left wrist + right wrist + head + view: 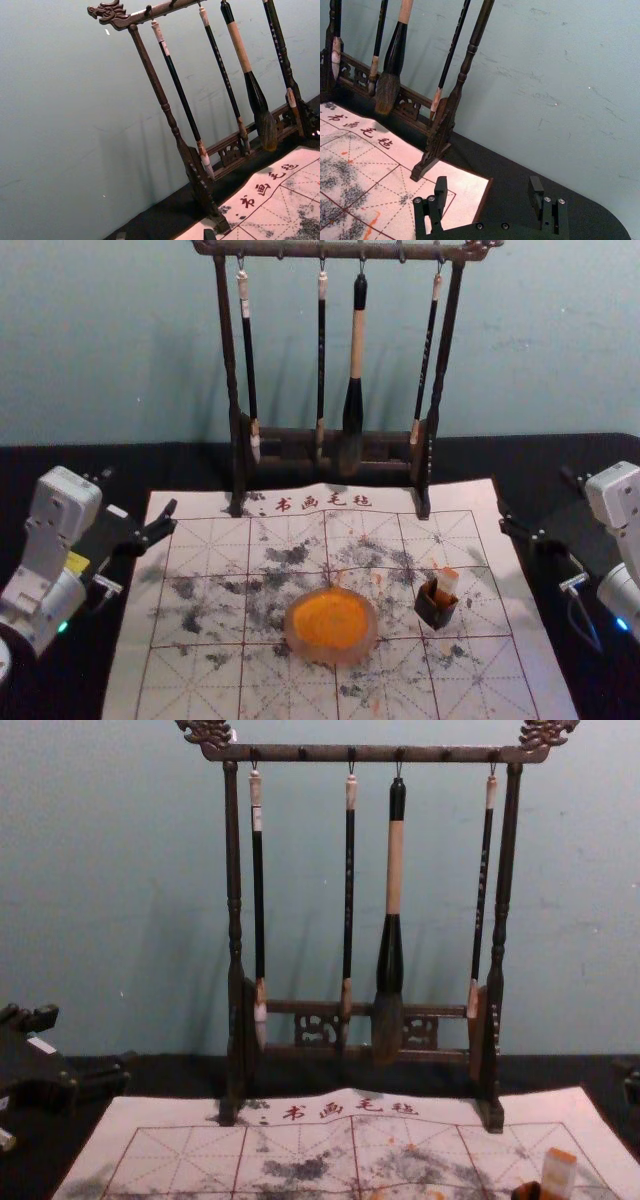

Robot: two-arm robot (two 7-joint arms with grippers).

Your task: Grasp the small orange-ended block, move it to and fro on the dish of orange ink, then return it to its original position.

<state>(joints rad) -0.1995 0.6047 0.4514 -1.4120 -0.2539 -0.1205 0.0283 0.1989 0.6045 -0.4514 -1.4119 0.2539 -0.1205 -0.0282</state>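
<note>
Pale blue-green wall (120,360) backs a black-covered table (40,465), where a white felt mat with red grid lines (200,680) runs under the round, pale-rimmed dish of orange ink (368,645). Beyond the dish stands a dark carved wooden rack (235,445) hung with long brushes (356,350). Outward of the dish, over black cloth, wait the black left gripper (140,490) and black right gripper (488,180), each with jaws apart and nothing between them. Just right of the dish, a small dark square holder (432,612) carries the clear, orange-ended block (446,581), which leans and sticks up out of it. That tilt could spoil the grasp: fingers closing off its slant might twist the block, or drag or tip the light-looking holder. On the ink, too much push could slide the dish or spill orange over its rim; a slanted return could miss the holder's narrow mouth. Printed red characters (350,1107) on the mat's far edge read 书画毛毡; tiny marks on the brush handles are illegible.
</note>
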